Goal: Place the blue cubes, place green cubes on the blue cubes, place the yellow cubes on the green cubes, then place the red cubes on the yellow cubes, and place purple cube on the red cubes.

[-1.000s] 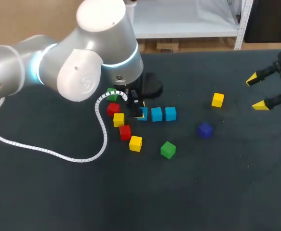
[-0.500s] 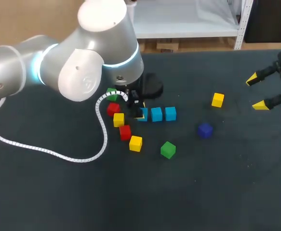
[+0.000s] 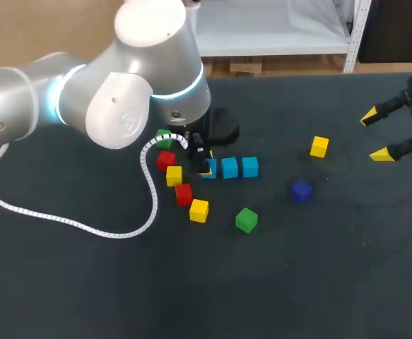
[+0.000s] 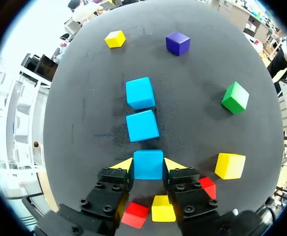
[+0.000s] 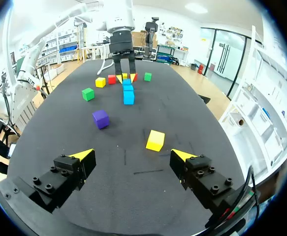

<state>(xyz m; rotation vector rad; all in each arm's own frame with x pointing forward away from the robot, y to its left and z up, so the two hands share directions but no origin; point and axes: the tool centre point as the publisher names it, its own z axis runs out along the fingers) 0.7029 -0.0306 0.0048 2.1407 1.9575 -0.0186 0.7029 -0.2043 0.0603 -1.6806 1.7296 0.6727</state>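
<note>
Blue cube (image 4: 148, 166) clamped in the left gripper (image 4: 148, 163), mid-frame in the head view.
Two more blue cubes (image 4: 142, 126) line up ahead; right gripper (image 3: 381, 134), far right, spread wide.

We see a dark, matte table (image 3: 319, 282) with a faintly speckled top and a few dark scuff lines on it. A white ribbed cable (image 3: 111, 235) lies on its left part, curving in a wide, loose loop.
</note>
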